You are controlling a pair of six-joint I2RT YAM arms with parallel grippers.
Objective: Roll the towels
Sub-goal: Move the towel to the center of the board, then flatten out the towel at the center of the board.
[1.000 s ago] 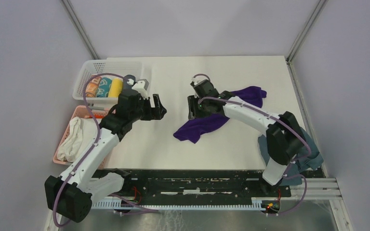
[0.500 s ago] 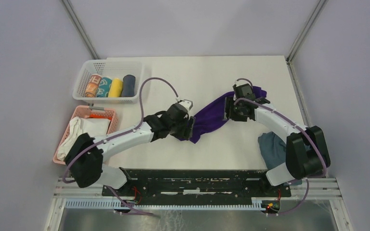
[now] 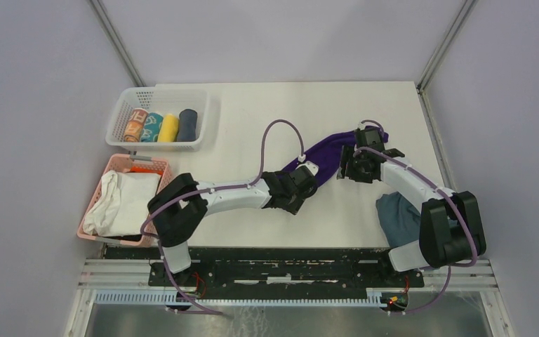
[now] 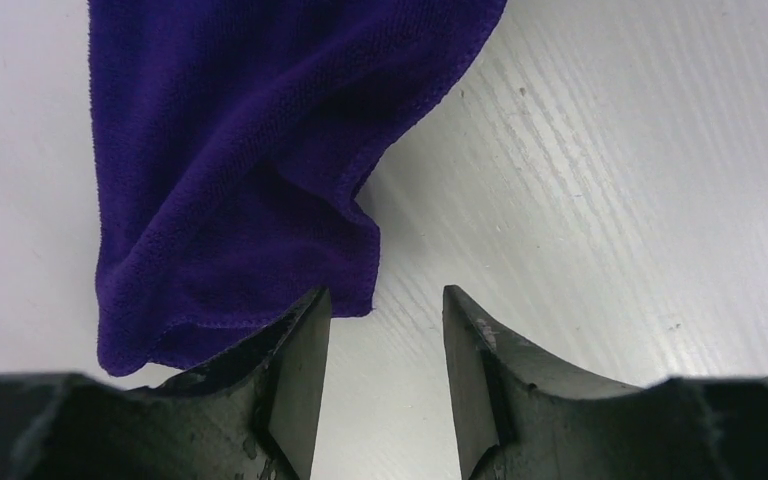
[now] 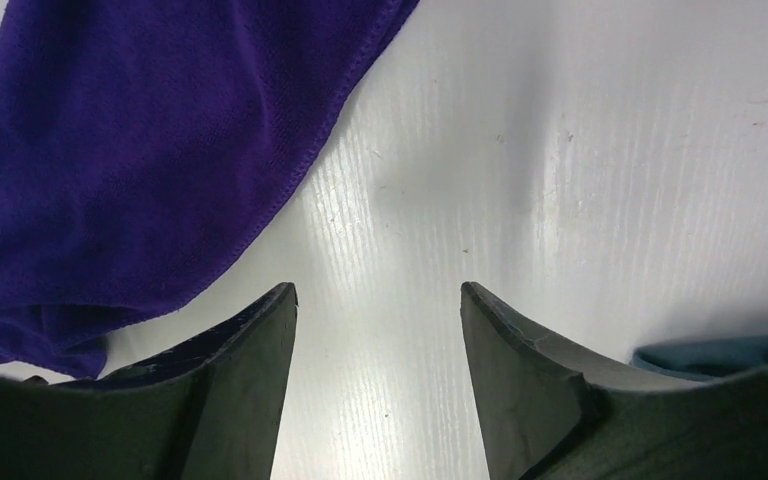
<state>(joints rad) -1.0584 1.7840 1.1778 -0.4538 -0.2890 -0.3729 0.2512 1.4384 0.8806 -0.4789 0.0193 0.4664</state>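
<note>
The deep purple towel [image 3: 328, 150] lies in a narrow, bunched diagonal band on the white table, right of centre. My left gripper [image 3: 307, 185] is at its near-left end. In the left wrist view the gripper [image 4: 385, 305] is open and empty, with the towel's [image 4: 230, 170] hemmed corner just beyond the left fingertip [image 4: 310, 310]. My right gripper [image 3: 351, 159] is at the towel's far-right end. It is open and empty over bare table [image 5: 375, 295], with the towel [image 5: 150, 160] to its left. The slate-grey towel [image 3: 396, 216] lies crumpled by the right arm's base, and its edge shows in the right wrist view [image 5: 720, 355].
A white basket [image 3: 123, 112] at the far left holds several rolled towels [image 3: 168, 128]. A pink basket [image 3: 104, 181] in front of it holds a white cloth bundle [image 3: 123, 203]. The table's right edge runs along a metal rail [image 3: 438, 151].
My left arm swung from the baskets across to the towel's near-left end. My right gripper moved right and slightly to the front. The purple towel shifted right and was drawn into a narrow band.
</note>
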